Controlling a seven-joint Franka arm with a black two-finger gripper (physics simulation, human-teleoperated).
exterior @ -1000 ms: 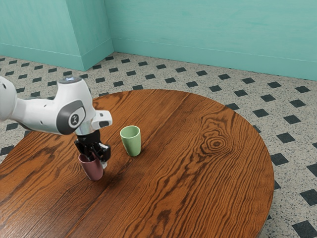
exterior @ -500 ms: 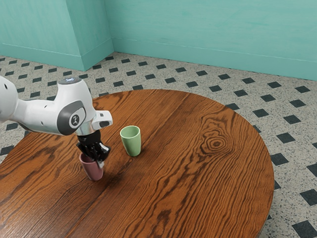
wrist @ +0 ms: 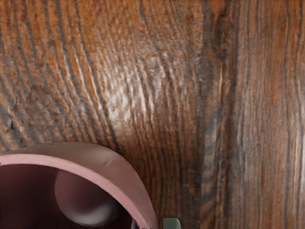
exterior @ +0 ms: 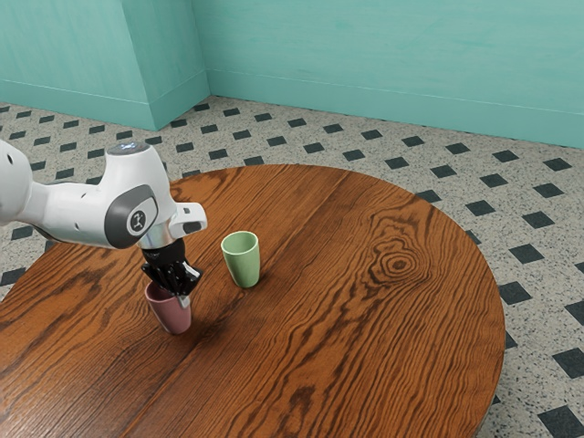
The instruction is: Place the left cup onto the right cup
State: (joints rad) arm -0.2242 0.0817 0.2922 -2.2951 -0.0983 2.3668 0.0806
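From the exterior view, a smooth dusty-pink tapered cup stands upright, mouth up and long axis vertical, on a round, glossy wood-grain table. My black two-finger gripper sits right on its rim, with the fingers drawn close and seemingly pinching the cup's wall. A pale green tapered cup stands upright nearby, towards the exterior view's right.

From the wrist view, the pink cup's curved rim and hollow lie just under my hand, against the streaked table grain.
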